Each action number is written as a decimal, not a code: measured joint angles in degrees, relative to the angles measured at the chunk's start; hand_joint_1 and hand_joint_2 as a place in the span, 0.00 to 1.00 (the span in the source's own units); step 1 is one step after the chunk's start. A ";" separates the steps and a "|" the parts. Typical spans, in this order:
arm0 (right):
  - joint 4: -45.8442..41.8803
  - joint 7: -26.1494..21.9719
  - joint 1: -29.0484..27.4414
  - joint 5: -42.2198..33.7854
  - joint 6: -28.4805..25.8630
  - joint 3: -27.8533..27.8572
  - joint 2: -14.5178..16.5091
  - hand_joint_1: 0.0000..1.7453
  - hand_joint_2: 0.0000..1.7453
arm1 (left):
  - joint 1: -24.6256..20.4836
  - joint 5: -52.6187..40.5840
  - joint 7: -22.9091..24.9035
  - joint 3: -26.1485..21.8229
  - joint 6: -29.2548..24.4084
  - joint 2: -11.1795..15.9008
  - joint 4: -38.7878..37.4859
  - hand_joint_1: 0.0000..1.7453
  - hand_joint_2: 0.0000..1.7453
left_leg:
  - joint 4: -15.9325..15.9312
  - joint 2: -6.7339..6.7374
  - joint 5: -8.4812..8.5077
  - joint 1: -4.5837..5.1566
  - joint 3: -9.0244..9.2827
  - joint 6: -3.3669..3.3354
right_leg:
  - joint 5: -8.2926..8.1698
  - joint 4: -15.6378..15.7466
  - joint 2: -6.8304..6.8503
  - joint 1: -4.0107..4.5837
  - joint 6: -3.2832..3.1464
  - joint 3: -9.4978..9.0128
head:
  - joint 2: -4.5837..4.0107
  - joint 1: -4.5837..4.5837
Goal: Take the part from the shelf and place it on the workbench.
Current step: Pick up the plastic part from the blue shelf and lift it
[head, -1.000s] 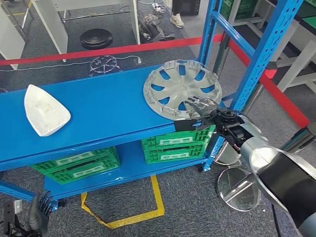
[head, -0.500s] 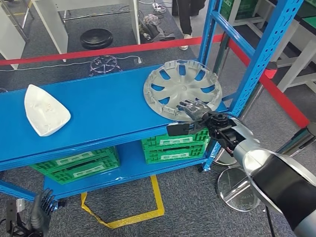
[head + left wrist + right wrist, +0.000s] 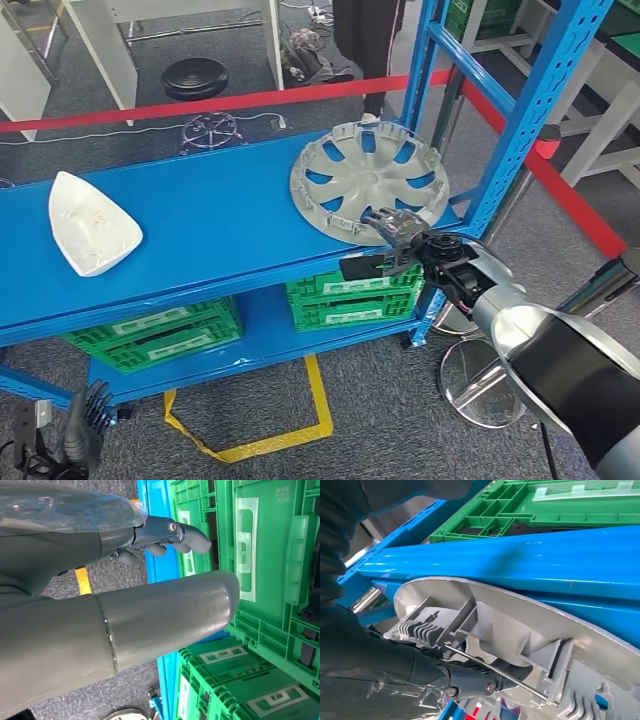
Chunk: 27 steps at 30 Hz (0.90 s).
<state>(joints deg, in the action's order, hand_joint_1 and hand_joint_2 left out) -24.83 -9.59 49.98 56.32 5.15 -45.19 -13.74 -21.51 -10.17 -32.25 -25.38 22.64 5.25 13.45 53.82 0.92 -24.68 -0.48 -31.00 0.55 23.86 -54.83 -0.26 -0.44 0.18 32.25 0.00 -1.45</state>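
Note:
A silver hubcap (image 3: 362,175) lies inner side up at the right end of the blue shelf top (image 3: 211,220), its near rim at the shelf's front edge. My right hand (image 3: 396,240) is at that near rim. Its fingers (image 3: 392,218) rest over the rim on the hubcap, and the thumb (image 3: 362,266) points left below the shelf edge, apart from them. The right wrist view shows the ribbed inside of the hubcap (image 3: 508,625) with a dark finger (image 3: 471,677) lying against it. My left hand (image 3: 81,432) hangs low by the floor, fingers apart and holding nothing.
A white boat-shaped part (image 3: 90,225) lies at the shelf's left end. Green crates (image 3: 355,295) (image 3: 158,335) fill the lower level. A blue upright (image 3: 528,110) stands right of the hubcap. A person's legs (image 3: 370,30) stand beyond the red tape (image 3: 226,100). Round metal bases (image 3: 483,380) sit on the floor.
My right hand has shifted slightly left along the hubcap's near rim. The hubcap has not moved. A person behind the tape stepped closer.

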 joint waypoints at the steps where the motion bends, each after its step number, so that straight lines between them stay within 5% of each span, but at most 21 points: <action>1: 0.00 0.15 0.03 -0.27 0.44 0.01 0.00 0.00 1.00 | -0.01 0.10 0.01 0.07 0.00 0.00 0.07 0.00 0.00 | 0.00 0.00 0.00 0.00 0.00 0.00 | 0.00 0.00 0.00 0.00 0.00 0.00 | 0.00 0.00; 11: 0.00 0.71 0.43 -0.78 2.62 0.14 -0.07 0.01 1.00 | -0.02 0.90 0.44 0.22 0.00 0.17 0.21 0.00 0.00 | 0.01 0.00 0.00 0.01 0.01 0.00 | 0.00 0.00 0.00 0.00 0.00 -0.03 | 0.00 0.01; 15: 0.00 1.00 0.64 -0.49 2.54 0.15 -0.38 1.00 1.00 | 0.10 1.29 0.42 0.25 -0.05 0.31 0.21 0.00 0.00 | 0.01 -0.01 0.00 0.01 0.01 0.00 | 0.00 0.00 0.01 0.00 0.00 -0.03 | 0.00 0.01; 27: 0.31 1.52 1.06 1.59 1.01 0.16 -0.73 1.00 1.00 | 0.15 2.94 0.39 1.51 -0.50 0.31 0.21 0.00 0.00 | 0.01 -0.01 0.00 0.00 0.01 0.00 | 0.00 0.00 0.00 0.00 0.00 -0.03 | 0.00 0.00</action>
<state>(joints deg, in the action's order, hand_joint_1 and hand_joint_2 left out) -24.52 -8.06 51.04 57.92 6.16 -45.03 -14.47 -21.36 -7.23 -31.86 -23.87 22.14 5.55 13.66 53.83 0.91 -24.68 -0.48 -30.98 0.55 23.86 -54.83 -0.26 -0.44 0.18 32.23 0.00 -1.45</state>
